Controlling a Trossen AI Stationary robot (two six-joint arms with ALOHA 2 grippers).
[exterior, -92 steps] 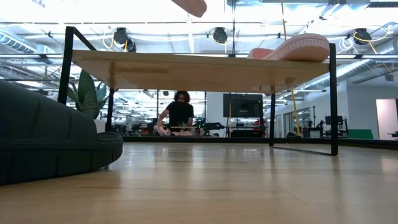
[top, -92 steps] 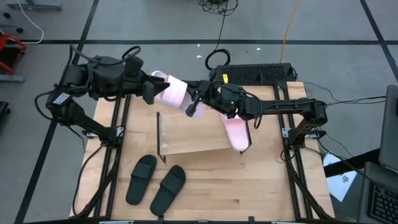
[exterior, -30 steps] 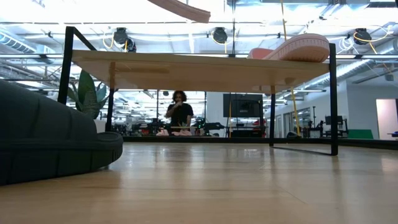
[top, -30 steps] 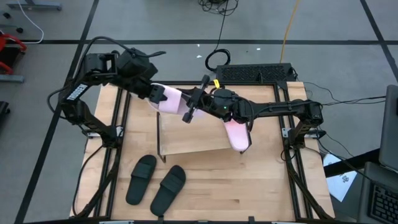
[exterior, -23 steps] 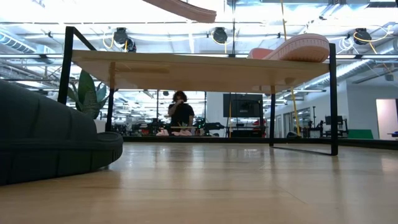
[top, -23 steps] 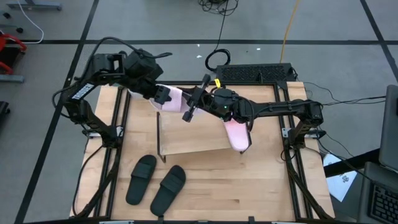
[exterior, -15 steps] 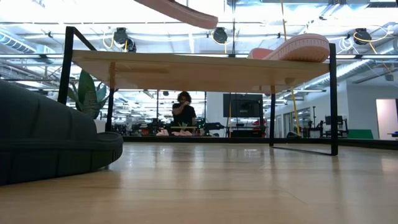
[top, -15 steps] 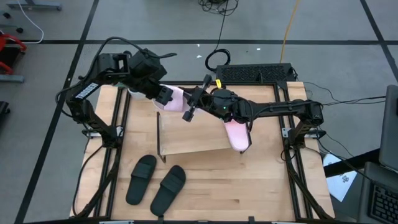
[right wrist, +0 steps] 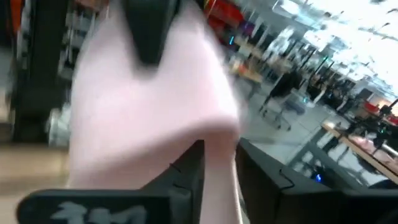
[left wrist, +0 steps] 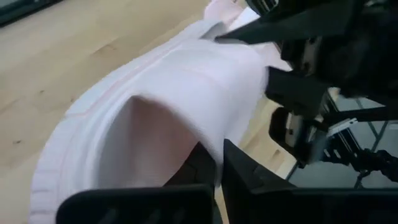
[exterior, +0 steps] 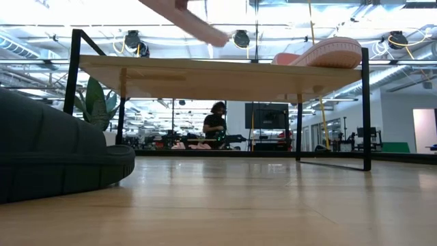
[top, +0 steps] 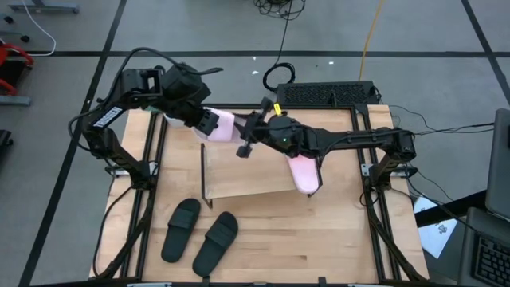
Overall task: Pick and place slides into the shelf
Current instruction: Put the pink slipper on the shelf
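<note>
Both arms are dark, almost black, and built from thick tube-shaped links with rounded joint housings. The left arm [top: 135, 84] carries a small white label with dark print on its lower link, and a thin black cable makes a loop over its upper joints. The right arm [top: 358, 139] is long and slim, with a small yellow tag near its wrist. Each base is a black block fixed to the black metal frame at the side of the counter. The left end effector [left wrist: 214, 163] has two flat black fingers with straight edges. The right end effector [right wrist: 214, 163] has the same black angular fingers, with white printed letters on the body below them.
</note>
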